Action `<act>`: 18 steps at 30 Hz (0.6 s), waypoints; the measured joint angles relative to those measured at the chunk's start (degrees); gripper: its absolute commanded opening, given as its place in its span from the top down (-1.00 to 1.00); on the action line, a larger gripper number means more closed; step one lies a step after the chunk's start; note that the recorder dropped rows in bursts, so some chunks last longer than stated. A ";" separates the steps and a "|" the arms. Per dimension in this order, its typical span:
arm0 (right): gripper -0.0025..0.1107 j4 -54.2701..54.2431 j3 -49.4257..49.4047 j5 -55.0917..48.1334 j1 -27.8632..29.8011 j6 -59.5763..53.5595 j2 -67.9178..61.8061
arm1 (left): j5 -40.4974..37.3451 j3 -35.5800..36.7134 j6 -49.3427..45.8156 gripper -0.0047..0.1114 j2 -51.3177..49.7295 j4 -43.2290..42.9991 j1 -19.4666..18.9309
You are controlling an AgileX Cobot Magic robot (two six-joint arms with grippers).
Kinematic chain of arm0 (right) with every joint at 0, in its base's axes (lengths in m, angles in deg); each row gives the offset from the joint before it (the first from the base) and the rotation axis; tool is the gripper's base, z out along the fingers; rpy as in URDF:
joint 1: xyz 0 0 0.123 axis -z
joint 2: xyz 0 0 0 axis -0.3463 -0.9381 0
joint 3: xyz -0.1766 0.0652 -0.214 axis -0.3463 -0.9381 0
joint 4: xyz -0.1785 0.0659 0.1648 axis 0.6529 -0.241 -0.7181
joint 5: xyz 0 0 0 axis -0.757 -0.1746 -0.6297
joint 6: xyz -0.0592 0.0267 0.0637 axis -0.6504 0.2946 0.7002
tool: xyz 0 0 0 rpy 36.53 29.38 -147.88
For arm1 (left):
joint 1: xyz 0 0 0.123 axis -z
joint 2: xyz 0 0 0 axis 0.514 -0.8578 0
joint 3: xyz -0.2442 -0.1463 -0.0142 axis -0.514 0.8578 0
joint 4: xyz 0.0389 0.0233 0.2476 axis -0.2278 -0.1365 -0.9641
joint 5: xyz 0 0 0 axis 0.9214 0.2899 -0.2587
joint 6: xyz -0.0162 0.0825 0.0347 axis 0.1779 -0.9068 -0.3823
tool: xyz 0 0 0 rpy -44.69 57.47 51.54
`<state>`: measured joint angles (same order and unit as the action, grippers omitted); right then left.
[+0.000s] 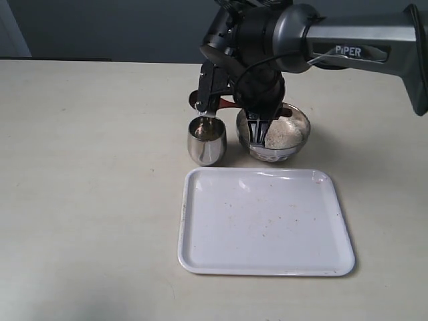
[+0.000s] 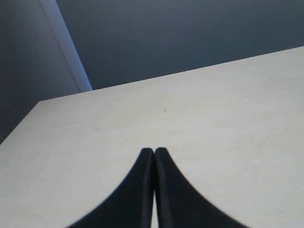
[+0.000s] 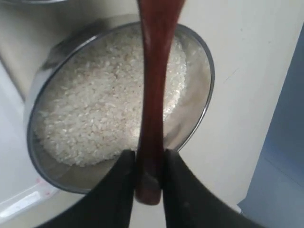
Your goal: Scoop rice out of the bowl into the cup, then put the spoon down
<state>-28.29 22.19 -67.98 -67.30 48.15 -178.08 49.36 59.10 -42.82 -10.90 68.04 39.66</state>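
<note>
My right gripper (image 1: 257, 126) hangs over the steel bowl (image 1: 297, 134), shut on the end of the dark reddish wooden spoon (image 1: 227, 104). In the right wrist view the spoon's handle (image 3: 154, 71) runs from between the fingers of the gripper (image 3: 149, 159) out across the bowl (image 3: 197, 123) of white rice (image 3: 104, 109). The spoon's head reaches over the small steel cup (image 1: 206, 142), which stands just left of the bowl; a few pale grains show at the cup's mouth. My left gripper (image 2: 154, 152) is shut on nothing above bare table, outside the exterior view.
A white rectangular tray (image 1: 264, 224) lies on the table directly in front of the cup and bowl, with a few specks on it. Its corner (image 3: 14, 202) shows beside the bowl in the right wrist view. The right arm (image 1: 348, 40) spans in from the right.
</note>
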 measured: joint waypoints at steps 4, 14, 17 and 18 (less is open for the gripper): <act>0.97 1.68 0.00 -1.06 0.00 1.11 -1.10 | 0.00 0.00 0.00 0.91 0.00 0.00 0.00; 0.97 1.68 0.00 -1.74 -0.34 1.33 -1.29 | 0.00 0.00 0.00 0.91 0.00 0.00 0.00; 0.97 1.68 0.00 -1.88 -0.34 1.45 -1.29 | 0.00 0.00 0.00 0.91 0.00 0.00 0.00; 0.97 1.68 0.00 -1.96 -0.34 1.45 -1.29 | 0.00 0.00 0.00 0.91 0.00 0.00 0.00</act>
<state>-26.61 22.19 -69.94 -67.64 49.59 -179.37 49.36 59.10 -42.82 -10.90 68.04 39.66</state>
